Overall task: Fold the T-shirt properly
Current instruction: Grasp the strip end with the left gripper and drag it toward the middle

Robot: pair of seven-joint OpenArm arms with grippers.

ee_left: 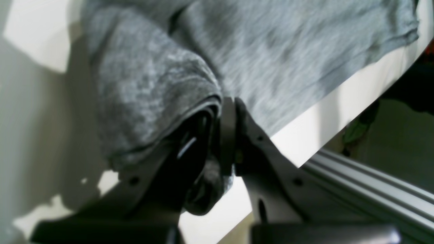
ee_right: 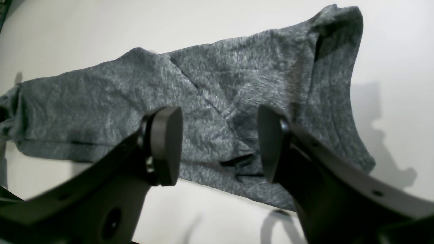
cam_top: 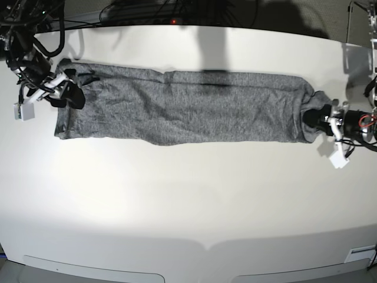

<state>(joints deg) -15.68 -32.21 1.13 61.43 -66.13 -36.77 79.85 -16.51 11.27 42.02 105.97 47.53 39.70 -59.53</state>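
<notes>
Listing by view.

Left wrist view: the left gripper [ee_left: 228, 135] is closed tight on a bunched end of the T-shirt [ee_left: 271, 54], with grey cloth wrapped over one finger and a fold hanging down between the jaws. The rest of the cloth runs away flat across the white table [ee_left: 305, 135], near its edge. The pinch probably serves to keep this end fixed or ready to carry over for a fold.

Right wrist view: the right gripper [ee_right: 220, 145] stands wide open with nothing between its pads. The T-shirt [ee_right: 101, 101] lies wrinkled behind and below the jaws, with the table [ee_right: 203, 20] beyond. The pads do not touch the cloth. The gripper appears poised to take this end.

Base view: the T-shirt [cam_top: 182, 109] lies as a long, narrow band across the far half of the table [cam_top: 188, 206], apparently already folded lengthwise. The left gripper [cam_top: 315, 118] holds one end and the right gripper [cam_top: 68, 94] sits over the other. One arm at each end suggests a crosswise fold remains.
</notes>
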